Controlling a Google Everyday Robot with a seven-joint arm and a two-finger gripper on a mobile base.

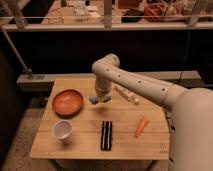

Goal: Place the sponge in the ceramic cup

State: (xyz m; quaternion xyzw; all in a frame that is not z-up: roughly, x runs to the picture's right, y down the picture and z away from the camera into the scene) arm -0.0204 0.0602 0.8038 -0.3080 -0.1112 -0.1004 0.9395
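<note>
My gripper hangs over the wooden table, just right of the orange-red bowl. It is shut on the sponge, held above the tabletop. The ceramic cup, white and round, stands near the table's front left corner, well below and left of the gripper. The arm reaches in from the right.
An orange-red bowl sits at the left of the table, behind the cup. A black-and-white striped bar lies at the front middle, an orange carrot to its right. A pale bottle lies behind the arm.
</note>
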